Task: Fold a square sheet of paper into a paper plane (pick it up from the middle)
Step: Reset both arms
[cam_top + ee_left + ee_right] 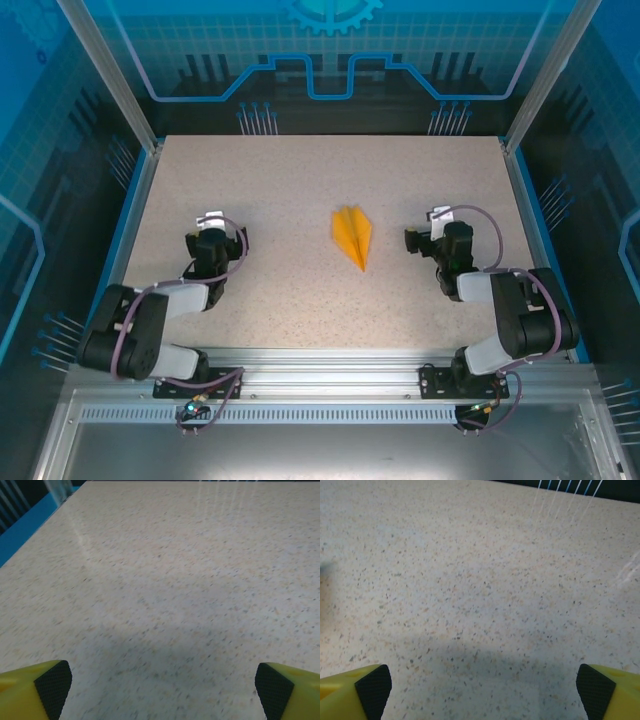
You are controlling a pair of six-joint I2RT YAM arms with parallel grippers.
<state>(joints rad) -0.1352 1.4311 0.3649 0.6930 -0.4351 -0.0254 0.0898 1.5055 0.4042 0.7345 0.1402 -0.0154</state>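
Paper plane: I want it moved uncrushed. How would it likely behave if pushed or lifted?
The paper plane looks like thin folded paper, so probably very light and easily crushed. Lying flat on the smooth table, it would likely slide rather than roll. Its folds may stiffen it lengthwise.

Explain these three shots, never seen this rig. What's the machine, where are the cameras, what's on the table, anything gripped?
Two small robot arms are bolted at the near edge of a speckled table. The wide picture comes from a fixed camera above and behind them: the left gripper is on the left, the right gripper on the right. The other two pictures come from a camera on each wrist, looking past that arm's own yellow, black-padded fingers at the tabletop. Between the arms lies a folded orange-yellow paper plane, nose toward the arms. Both grippers are open and hold nothing; neither touches the plane.
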